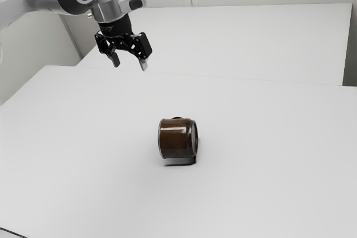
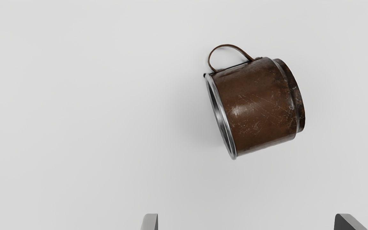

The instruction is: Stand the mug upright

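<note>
Brown, scuffed metal: the mug (image 1: 178, 138) lies on its side on the white table (image 1: 268, 165), near the middle of the exterior view — mouth (image 2: 219, 116) toward that view's left, base to its right. The gripper (image 1: 130, 66) hangs higher, in the upper left of that frame, fingers apart with nothing between them. By the wrist view, the mug's long axis runs slantwise but nearly along the fingertip-to-fingertip line — so pinching across its round body would, I judge, want the hand turned.
</note>
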Tool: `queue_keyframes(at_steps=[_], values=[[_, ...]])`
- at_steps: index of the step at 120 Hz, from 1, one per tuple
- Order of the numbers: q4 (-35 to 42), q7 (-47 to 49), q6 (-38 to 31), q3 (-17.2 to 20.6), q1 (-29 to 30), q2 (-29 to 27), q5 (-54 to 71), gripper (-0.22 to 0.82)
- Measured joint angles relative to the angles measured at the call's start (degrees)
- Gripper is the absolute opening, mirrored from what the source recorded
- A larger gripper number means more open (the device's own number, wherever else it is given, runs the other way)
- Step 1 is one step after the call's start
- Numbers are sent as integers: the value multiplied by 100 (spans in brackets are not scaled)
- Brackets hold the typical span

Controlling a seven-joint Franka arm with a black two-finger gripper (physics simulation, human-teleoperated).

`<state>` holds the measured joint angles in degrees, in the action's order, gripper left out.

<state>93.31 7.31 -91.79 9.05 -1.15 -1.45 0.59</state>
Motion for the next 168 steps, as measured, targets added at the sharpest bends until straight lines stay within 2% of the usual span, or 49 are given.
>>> queue_keyframes(at_steps=[25,52,82,168], values=[[103,8,-25,-7,9,-35,-9,60],[687,-15,-201,-15,148,-191,-203,60],[1675,-347,-978,-331,361,-246,-926,60],[3544,-2057,-2932,-565,329,-230,-3951,60]])
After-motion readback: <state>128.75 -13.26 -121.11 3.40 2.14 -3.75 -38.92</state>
